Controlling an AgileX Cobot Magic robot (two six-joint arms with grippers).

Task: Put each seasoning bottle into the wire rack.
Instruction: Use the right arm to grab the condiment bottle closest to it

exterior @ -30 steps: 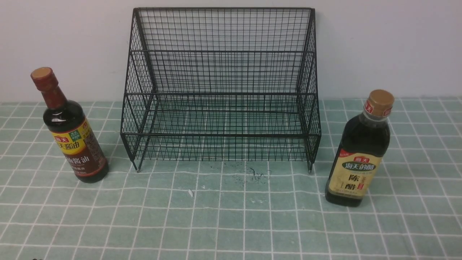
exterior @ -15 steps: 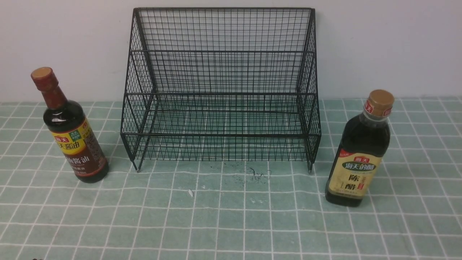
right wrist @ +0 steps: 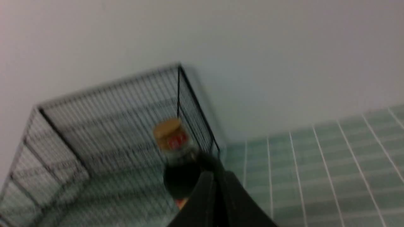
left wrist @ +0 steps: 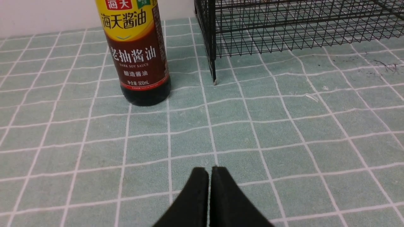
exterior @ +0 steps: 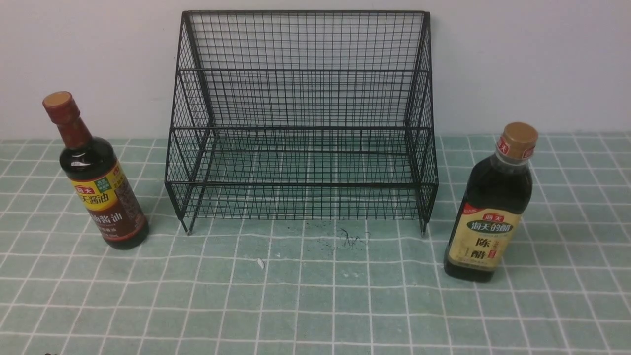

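The black wire rack [exterior: 300, 128] stands against the back wall with nothing in it. A slim seasoning bottle [exterior: 96, 179] with a red-brown cap stands upright to its left. A wider seasoning bottle [exterior: 491, 210] with a gold cap stands upright to its right. Neither arm shows in the front view. In the left wrist view my left gripper [left wrist: 210, 171] is shut and holds nothing, well short of the slim bottle [left wrist: 139, 53] and the rack [left wrist: 284, 25]. In the blurred right wrist view my right gripper [right wrist: 216, 176] is shut, with the gold-capped bottle [right wrist: 176, 157] just beyond it.
A green cloth with a white grid [exterior: 315, 305] covers the table. A dark scribble mark [exterior: 347, 239] and a small white scrap [exterior: 260, 263] lie in front of the rack. A white wall [exterior: 532, 59] closes off the back.
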